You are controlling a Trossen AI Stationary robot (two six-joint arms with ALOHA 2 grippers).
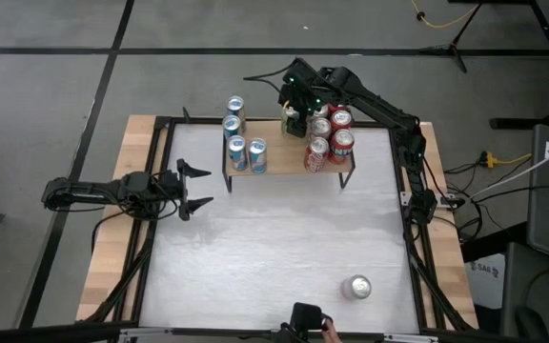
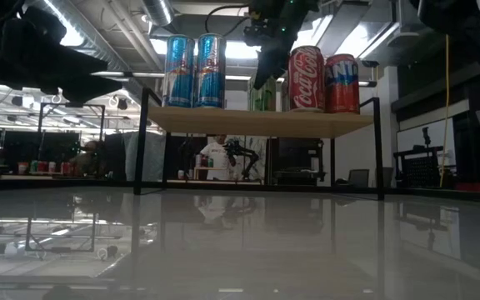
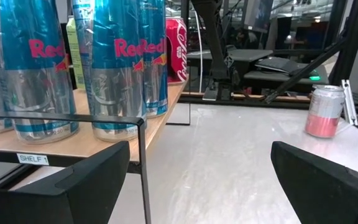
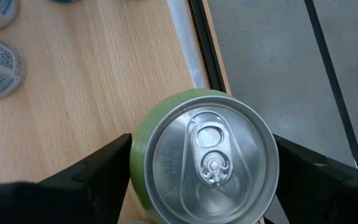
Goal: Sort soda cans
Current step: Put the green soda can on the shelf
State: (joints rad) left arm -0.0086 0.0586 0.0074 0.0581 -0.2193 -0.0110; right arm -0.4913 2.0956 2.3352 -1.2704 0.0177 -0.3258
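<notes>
The blue-and-silver cans (image 3: 114, 68) on the wooden shelf (image 3: 61, 149) carry red "Red" lettering, the rest cut off. A small white label (image 3: 32, 158) on the shelf's front edge reads "SHELF 1". One red can (image 2: 307, 78) bears the white Coca-Cola script, and the red can beside it (image 2: 342, 82) shows letters too blurred to read for certain.

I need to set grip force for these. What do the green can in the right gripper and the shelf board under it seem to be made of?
Green can: likely thin aluminium; its brushed silver lid with a pull tab glints, and the body carries a green coating. Shelf board: pale wood or wood-look laminate, matte, with fine visible grain; which of the two cannot be told. Its frame looks like black-painted metal.
</notes>
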